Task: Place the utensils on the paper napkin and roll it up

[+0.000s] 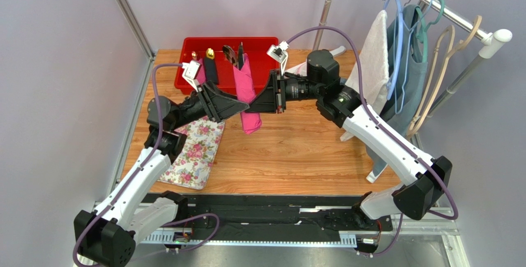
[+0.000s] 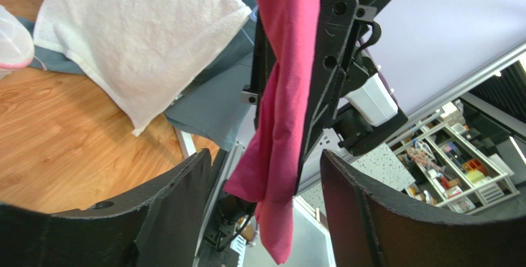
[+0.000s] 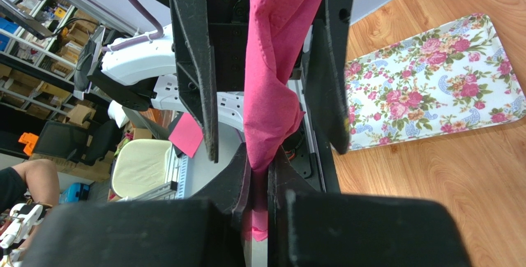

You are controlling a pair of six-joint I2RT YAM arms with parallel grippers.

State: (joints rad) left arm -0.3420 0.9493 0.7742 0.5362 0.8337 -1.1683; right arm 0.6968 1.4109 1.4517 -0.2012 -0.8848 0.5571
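Right gripper pinches the hanging paper napkin; left gripper gapes open, jaws either side of it

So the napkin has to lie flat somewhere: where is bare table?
Bare table runs from the flowered cloth to the right arm, below the hanging napkin. Crowded at the back: red bin, left hand and right hand.
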